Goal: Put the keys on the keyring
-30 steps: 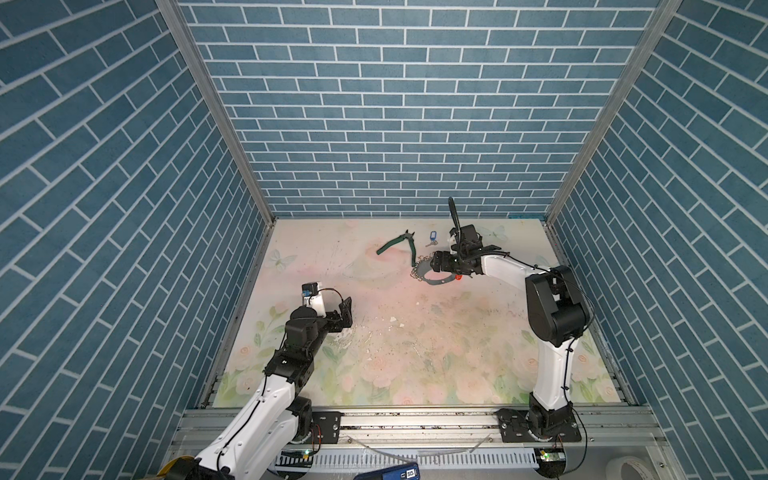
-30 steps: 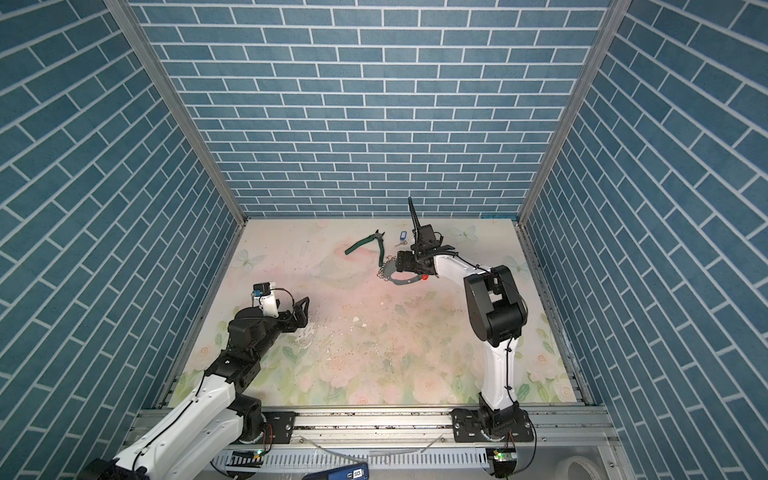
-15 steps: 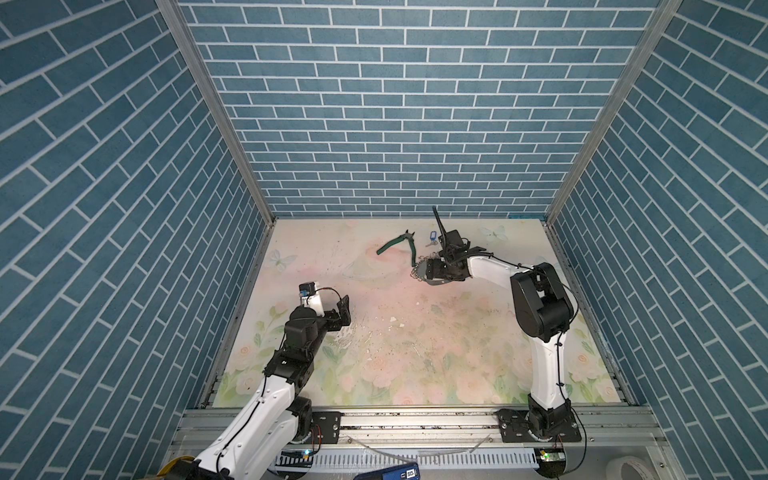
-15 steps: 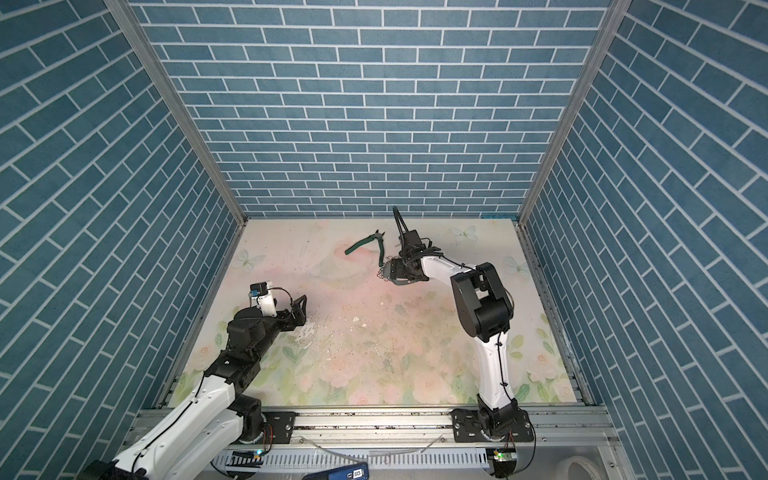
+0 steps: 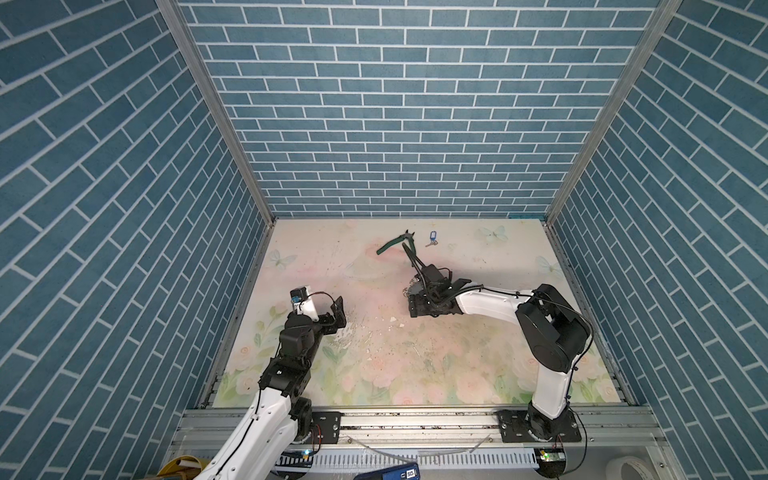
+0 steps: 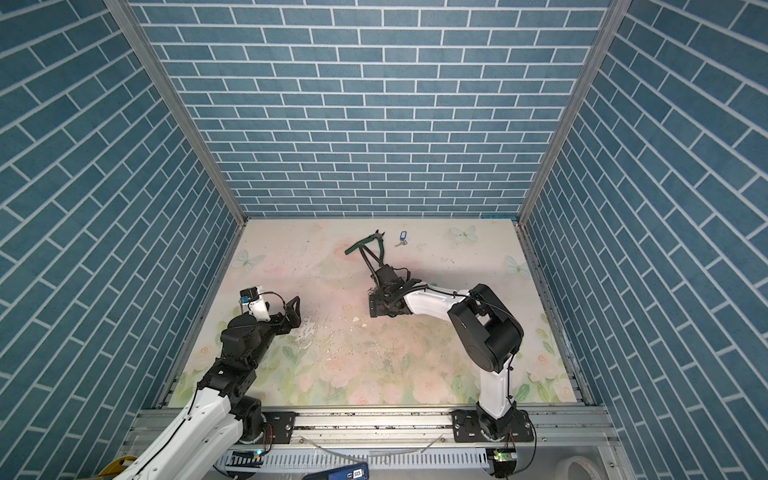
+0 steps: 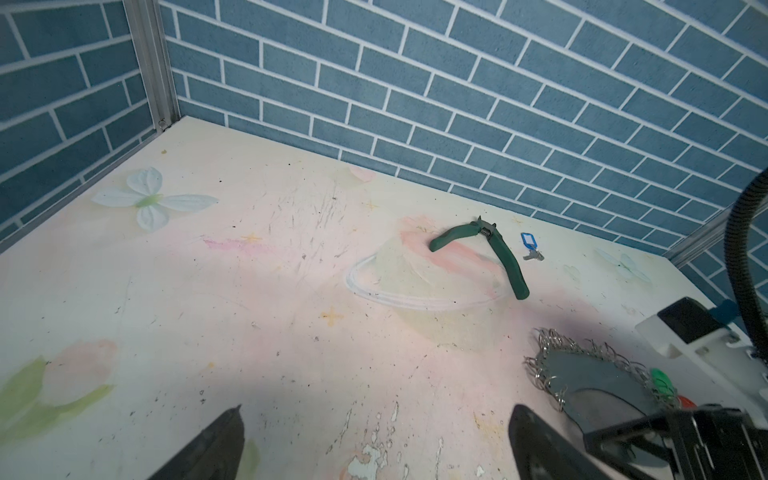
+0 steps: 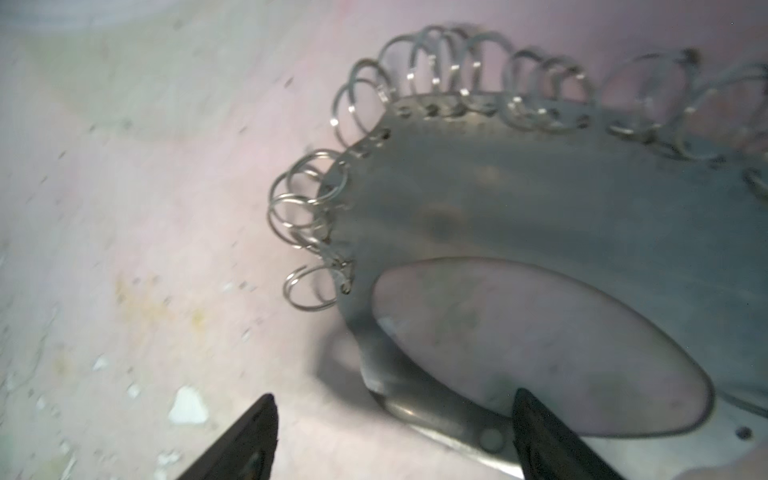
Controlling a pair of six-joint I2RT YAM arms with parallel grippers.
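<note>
Our left claw spreads empty over the scuffed floral desk. Green-handled pliers lie splayed. Our right claw gapes, released, over the flat grey oval keyring, rimmed with wire loops. The blue-tagged metal keys lie just beside the pliers.

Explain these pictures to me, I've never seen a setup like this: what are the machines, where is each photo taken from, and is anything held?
Two white-and-black robot arms stand at the near edge of a flower-printed table inside blue brick-patterned walls. Both top views look down on the whole scene; each wrist view comes from a camera on one arm, looking past its gripper. On the table lie green-handled pliers, a small key with a blue tag, and a flat grey keyring edged with little metal rings. The left gripper hangs open over bare table. The right gripper is open too, low over the keyring's edge. Neither holds anything.
</note>
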